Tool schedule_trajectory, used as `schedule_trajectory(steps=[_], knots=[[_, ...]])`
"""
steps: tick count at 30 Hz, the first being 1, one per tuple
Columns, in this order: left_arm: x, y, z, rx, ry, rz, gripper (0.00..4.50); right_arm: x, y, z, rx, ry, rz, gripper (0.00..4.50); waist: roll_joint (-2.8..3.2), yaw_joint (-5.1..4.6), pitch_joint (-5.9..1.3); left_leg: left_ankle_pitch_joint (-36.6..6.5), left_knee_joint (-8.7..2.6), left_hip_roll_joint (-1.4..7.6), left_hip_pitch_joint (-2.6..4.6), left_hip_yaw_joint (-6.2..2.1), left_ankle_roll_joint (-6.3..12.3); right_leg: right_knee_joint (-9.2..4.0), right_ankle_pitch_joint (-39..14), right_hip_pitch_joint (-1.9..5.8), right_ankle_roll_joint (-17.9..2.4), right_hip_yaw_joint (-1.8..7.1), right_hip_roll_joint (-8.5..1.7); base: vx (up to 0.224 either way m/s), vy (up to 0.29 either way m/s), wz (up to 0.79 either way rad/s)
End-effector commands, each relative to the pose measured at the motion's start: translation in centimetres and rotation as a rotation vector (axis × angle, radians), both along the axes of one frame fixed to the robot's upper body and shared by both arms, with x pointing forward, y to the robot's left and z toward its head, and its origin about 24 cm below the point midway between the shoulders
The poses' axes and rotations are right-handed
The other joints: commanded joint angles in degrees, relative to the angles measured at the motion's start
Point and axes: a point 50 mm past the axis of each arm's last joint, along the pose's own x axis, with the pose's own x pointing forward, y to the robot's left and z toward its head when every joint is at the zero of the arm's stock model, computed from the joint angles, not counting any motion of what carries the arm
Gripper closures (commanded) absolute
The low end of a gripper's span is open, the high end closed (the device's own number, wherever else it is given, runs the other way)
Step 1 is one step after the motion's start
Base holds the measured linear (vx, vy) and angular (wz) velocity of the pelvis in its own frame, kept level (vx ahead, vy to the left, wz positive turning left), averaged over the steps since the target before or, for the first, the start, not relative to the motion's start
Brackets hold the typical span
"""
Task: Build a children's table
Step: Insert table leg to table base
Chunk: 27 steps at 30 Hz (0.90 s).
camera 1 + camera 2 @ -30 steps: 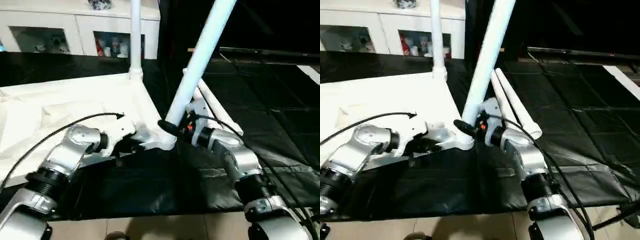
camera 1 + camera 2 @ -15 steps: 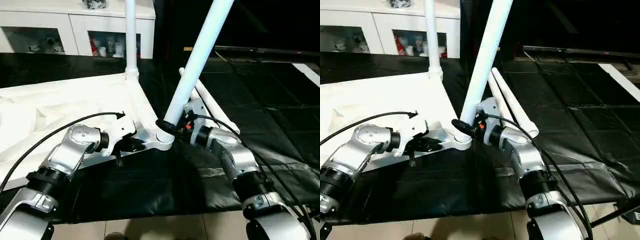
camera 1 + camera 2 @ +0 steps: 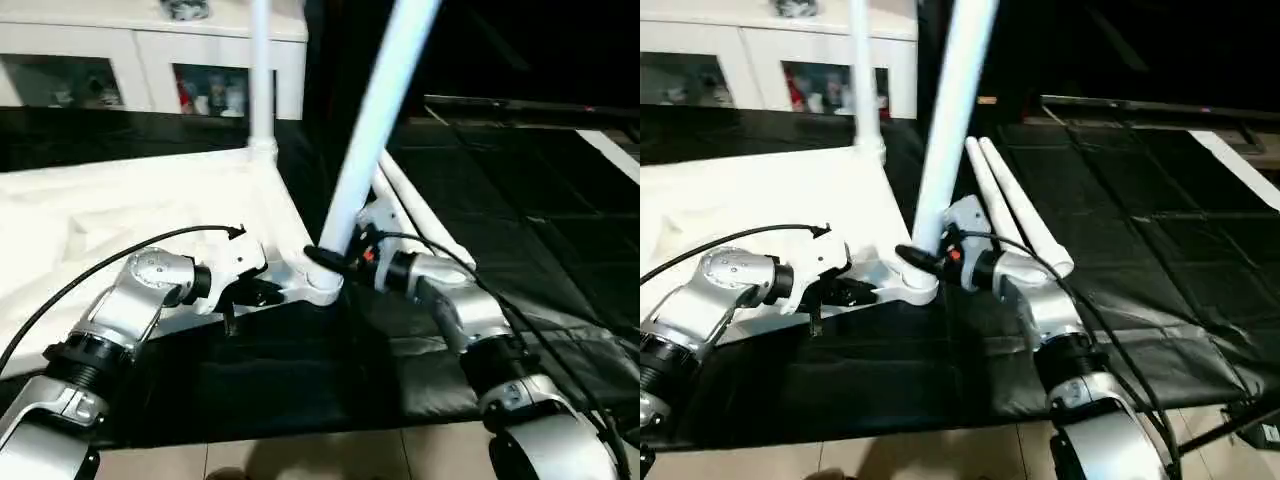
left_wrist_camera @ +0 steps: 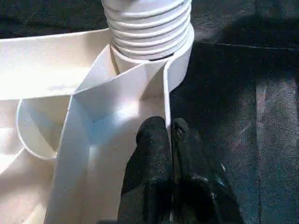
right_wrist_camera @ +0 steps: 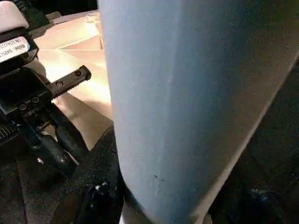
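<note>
Since a second ago the left tool [image 4: 169,140] has closed the last of its gap and now pinches the thin rim wall of the table top [image 3: 120,210], while the leg [image 3: 372,120] in the right tool [image 3: 335,262] stands a little steeper over the corner socket [image 3: 318,285]; the whole view has also shifted with the camera.

The left tool is clenched, its two black fingers [image 4: 149,154] pressed either side of the rim just beside the corner socket, one inside the ribbed underside and one outside. The right tool is about half open and wraps the lower end of the leg just above the socket, grasping it.

The table top lies upside down on the black mat [image 3: 520,210], spreading away to the left of both tools. The held leg has its threaded foot [image 4: 147,23] in the socket and its long axis rises up and away, leaning slightly to the right. A second leg [image 3: 262,70] stands upright in the far corner, beyond the left tool. Two more legs [image 3: 1015,215] lie side by side on the mat just behind the right tool.
</note>
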Motion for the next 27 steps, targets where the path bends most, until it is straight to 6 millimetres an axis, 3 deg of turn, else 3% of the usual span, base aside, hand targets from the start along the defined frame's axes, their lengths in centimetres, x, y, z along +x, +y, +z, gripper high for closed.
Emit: schedule_trajectory(steps=[1, 5, 10, 12, 13, 15, 16, 17, 18, 19, 20, 21, 22, 23, 25, 27], knots=[[-0.2, -0.5, -0.2, 0.033, 0.010, -0.044, 4.50, 0.2, -0.2, -0.4, -0.009, 0.036, -0.018, 2.57, 0.89, -0.18, -3.97, -16.47, -4.43, 2.68, 0.90, -1.02, -1.88, -4.71, -22.76, 2.40, -8.25, 3.75, -5.02, 0.000, 0.000, 0.00], [0.0, -0.4, -0.1, 0.036, -0.003, -0.026, 4.50, 0.3, -0.1, -0.5, -0.014, 0.045, -0.007, 2.57, 0.96, -0.12, -3.90, -17.25, -4.43, 2.70, 1.03, -1.08, -2.01, -4.97, -24.58, 2.27, -7.68, 3.68, -5.06, 0.000, 0.000, 0.00], [0.1, -0.4, 0.1, 0.019, -0.002, -0.019, 4.50, 0.5, -0.8, -0.7, 0.071, 0.104, -0.067, 2.57, 1.00, -0.14, -4.03, -17.23, -4.50, 2.75, 0.95, -1.13, -2.02, -4.80, -23.12, 2.40, -8.20, 3.71, -5.04, 0.000, 0.000, 0.00], [0.2, -0.4, 0.2, 0.018, -0.005, -0.014, 4.50, 0.5, -1.2, -1.0, 0.105, 0.127, -0.102, 2.57, 1.58, -0.03, -4.07, -17.76, -4.54, 2.76, 1.05, -1.21, -2.30, -4.69, -22.23, 2.38, -8.71, 3.69, -4.97, 0.000, 0.000, 0.00], [0.2, -0.4, 0.2, 0.018, -0.005, -0.014, 4.50, 0.5, -1.2, -1.0, 0.105, 0.127, -0.102, 2.57, 1.40, -0.08, -4.07, -18.10, -4.53, 2.75, 1.07, -1.15, -2.36, -4.77, -22.08, 2.37, -8.87, 3.67, -4.98, 0.000, 0.000, 0.00], [0.4, -0.3, 0.3, 0.016, -0.007, -0.004, 4.50, 0.3, -1.7, -1.5, 0.149, 0.149, -0.136, 2.57, 2.19, 0.12, -4.09, -18.82, -4.53, 2.74, 1.19, -1.25, -2.65, -4.76, -21.67, 2.33, -9.08, 3.66, -4.99, 0.000, 0.000, 0.00], [0.5, -0.2, 0.4, 0.013, -0.008, 0.000, 4.50, 0.1, -1.8, -1.8, 0.162, 0.156, -0.147, 2.57, 1.95, 0.07, -4.14, -18.87, -4.56, 2.73, 1.16, -1.19, -2.62, -4.81, -21.28, 2.40, -9.14, 3.65, -4.91, 0.000, 0.000, 0.00], [0.6, -0.2, 0.5, 0.011, -0.009, 0.005, 4.50, -0.1, -1.9, -2.1, 0.179, 0.159, -0.156, 2.57, 2.50, 0.30, -4.18, -18.76, -4.56, 2.70, 1.16, -1.32, -2.80, -4.55, -20.28, 2.45, -9.52, 3.65, -4.94, 0.000, 0.000, 0.00], [0.7, -0.2, 0.6, 0.010, -0.010, 0.007, 4.50, -0.2, -2.0, -2.2, 0.185, 0.161, -0.159, 2.57, 2.16, 0.22, -4.20, -18.99, -4.60, 2.75, 1.15, -1.24, -2.80, -4.64, -19.77, 2.44, -9.73, 3.63, -4.90, 0.000, 0.000, 0.00], [0.7, -0.2, 0.6, 0.010, -0.010, 0.009, 4.50, -0.2, -2.0, -2.2, 0.190, 0.162, -0.162, 2.57, 2.22, 0.24, -4.18, -19.17, -4.59, 2.69, 1.12, -1.22, -2.76, -4.66, -19.66, 2.50, -9.95, 3.61, -4.89, 0.000, 0.000, 0.00], [0.9, -0.1, 0.7, 0.015, -0.019, 0.013, 4.50, -0.6, -2.1, -2.6, 0.202, 0.165, -0.164, 2.57, 2.97, 0.41, -4.16, -19.59, -4.57, 2.66, 1.19, -1.34, -2.95, -4.57, -19.76, 2.44, -10.02, 3.59, -4.94, 0.000, 0.000, 0.00], [1.1, 0.0, 0.9, 0.022, -0.028, 0.019, 4.50, -1.4, -2.2, -3.6, 0.207, 0.166, -0.162, 2.57, 3.21, 0.45, -4.16, -20.83, -4.60, 2.65, 1.29, -1.29, -3.10, -4.92, -19.98, 2.40, -9.87, 3.56, -4.90, 0.000, 0.000, 0.00], [1.1, 0.0, 0.9, 0.022, -0.028, 0.019, 4.50, -1.4, -2.2, -3.6, 0.207, 0.166, -0.162, 2.57, 2.87, 0.46, -4.18, -20.70, -4.60, 2.59, 1.26, -1.26, -2.97, -4.94, -19.80, 2.48, -9.77, 3.53, -4.80, 0.000, 0.000, 0.00], [1.4, 0.2, 1.1, 0.027, -0.033, 0.023, 4.50, -2.3, -2.5, -4.6, 0.184, 0.156, -0.169, 2.57, 4.07, 0.78, -4.23, -20.80, -4.60, 2.52, 1.15, -1.51, -3.12, -4.66, -19.37, 2.60, -10.06, 3.51, -4.93, 0.000, 0.000, 0.00], [1.5, 0.2, 1.1, 0.029, -0.035, 0.025, 4.50, -2.6, -2.6, -5.0, 0.175, 0.153, -0.173, 2.57, 3.26, 0.71, -4.26, -21.11, -4.63, 2.51, 1.17, -1.38, -2.65, -4.86, -19.69, 2.71, -10.06, 3.47, -4.84, 0.000, 0.000, 0.00], [1.7, 0.2, 1.1, 0.036, -0.040, 0.025, 4.50, -3.1, -2.9, -5.6, 0.112, 0.123, -0.174, 2.57, 4.04, 0.95, -4.18, -20.08, -4.48, 2.37, 1.04, -1.33, -1.94, -5.01, -21.37, 2.73, -9.90, 3.54, -5.03, 0.000, 0.000, 0.00]])
